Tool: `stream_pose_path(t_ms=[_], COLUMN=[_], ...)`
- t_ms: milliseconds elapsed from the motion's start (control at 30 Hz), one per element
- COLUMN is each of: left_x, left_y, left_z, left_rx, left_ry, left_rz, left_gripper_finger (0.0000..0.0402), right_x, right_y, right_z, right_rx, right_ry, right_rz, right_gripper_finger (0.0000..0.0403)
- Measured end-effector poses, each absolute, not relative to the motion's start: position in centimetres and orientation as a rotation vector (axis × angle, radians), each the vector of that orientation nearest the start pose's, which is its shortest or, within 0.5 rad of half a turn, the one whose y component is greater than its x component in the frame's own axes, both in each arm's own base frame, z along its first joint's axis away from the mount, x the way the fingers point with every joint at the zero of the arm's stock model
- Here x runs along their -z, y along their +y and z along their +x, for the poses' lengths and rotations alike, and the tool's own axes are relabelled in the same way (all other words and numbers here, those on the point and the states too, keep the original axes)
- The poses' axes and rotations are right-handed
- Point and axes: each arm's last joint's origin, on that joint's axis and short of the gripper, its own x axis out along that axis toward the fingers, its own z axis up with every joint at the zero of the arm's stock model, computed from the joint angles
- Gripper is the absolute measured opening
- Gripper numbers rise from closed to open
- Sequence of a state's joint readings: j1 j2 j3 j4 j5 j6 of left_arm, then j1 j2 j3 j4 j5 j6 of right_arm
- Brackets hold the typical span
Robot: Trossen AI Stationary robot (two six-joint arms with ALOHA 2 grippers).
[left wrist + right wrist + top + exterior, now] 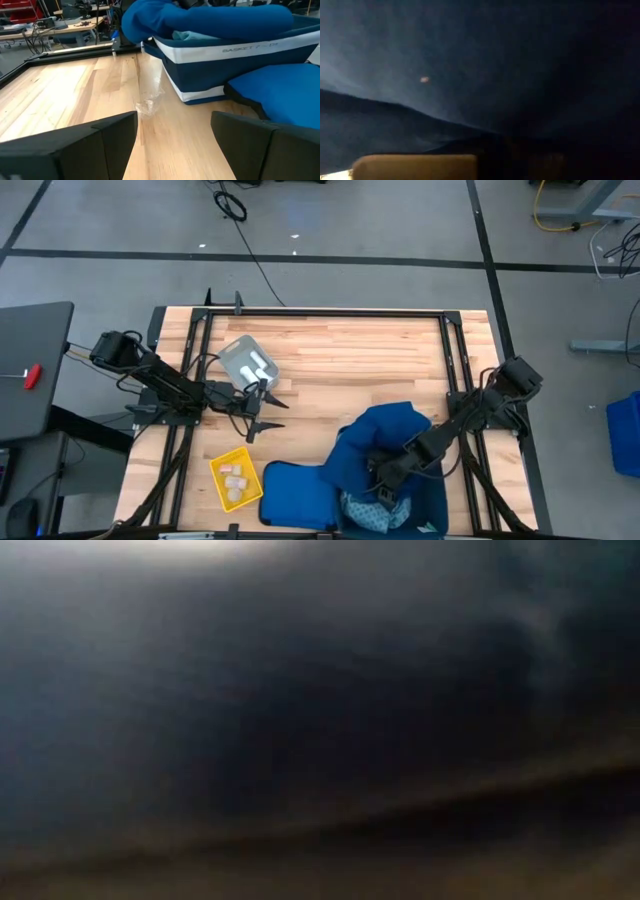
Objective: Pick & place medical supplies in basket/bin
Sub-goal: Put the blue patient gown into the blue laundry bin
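From overhead I get even, bright light on the pale wooden table (340,360), with short soft shadows under both arms and faint glare spots on the grey floor. My low view is almost black and fully blurred, with a pale glow along its top edge. The right wrist view is dark too, smothered by the large dark blue cloth (510,60). The left wrist view is bright, its own dark fingers (85,150) soft.

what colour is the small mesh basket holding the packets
Yellow; the mesh basket shows best in the high view.
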State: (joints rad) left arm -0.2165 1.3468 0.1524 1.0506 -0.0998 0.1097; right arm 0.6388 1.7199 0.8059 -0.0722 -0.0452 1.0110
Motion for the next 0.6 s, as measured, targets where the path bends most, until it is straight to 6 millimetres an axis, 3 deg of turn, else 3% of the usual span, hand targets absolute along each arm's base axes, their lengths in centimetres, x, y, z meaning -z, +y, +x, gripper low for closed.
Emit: stream_pose_path(t_ms=[133,333,467,600], left_x=[-14.1,-14.1,-14.1,-14.1], left_y=[-4.1,-4.1,-4.1,-4.1], left_z=[19.9,19.9,19.9,19.9], left_rx=[0.124,0.121,0.121,0.121], left_ry=[0.137,0.137,0.137,0.136], left_rz=[0.132,0.136,0.137,0.137], left_gripper_finger=[0.0256,0.0256,0.0256,0.0256], right_x=[-14.0,-16.3,-18.0,-19.5], right_y=[19.4,20.1,20.2,20.6], right_z=[25.7,26.6,26.9,27.0], right_rx=[-0.1,-0.063,-0.013,0.021], right_ry=[1.102,1.15,1.197,1.215], right_rz=[0.564,0.516,0.476,0.433], right_gripper_finger=[0.0098,0.0192,0.0224,0.0229])
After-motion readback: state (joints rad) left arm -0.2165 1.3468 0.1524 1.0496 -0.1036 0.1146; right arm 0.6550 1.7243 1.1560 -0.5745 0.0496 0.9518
